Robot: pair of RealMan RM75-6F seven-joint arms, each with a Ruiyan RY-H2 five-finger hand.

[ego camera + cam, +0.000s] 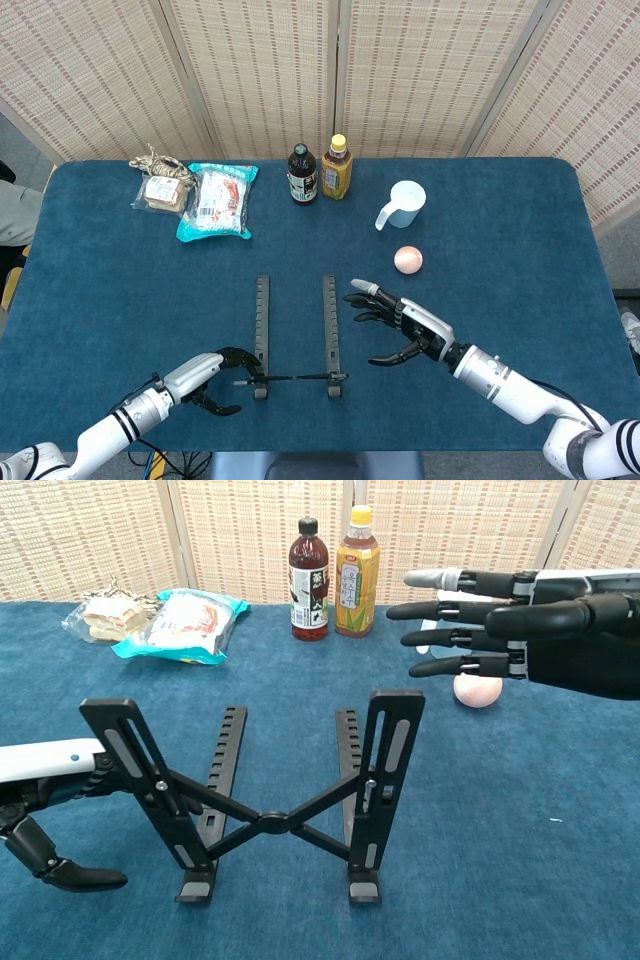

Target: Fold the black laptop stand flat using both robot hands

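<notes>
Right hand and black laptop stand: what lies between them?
Only bare blue tablecloth, clearest in the head view, separates the right hand from the black laptop stand.

A matt black laptop stand (pixel 262 800) of smooth, painted-looking metal stands on a table (pixel 520 230) covered in dark blue, carpet-like cloth. The left hand (pixel 45 815) and right hand (pixel 520 630) combine glossy white shells with satin black plastic fingers. Behind are shiny plastic bottles (pixel 320 170), crinkled glossy snack packets (pixel 215 200) and woven reed screens (pixel 300 70).

The laptop stand (pixel 296 335) stands between the left hand (pixel 212 380) and right hand (pixel 402 329), bottles (pixel 320 172) behind.
</notes>
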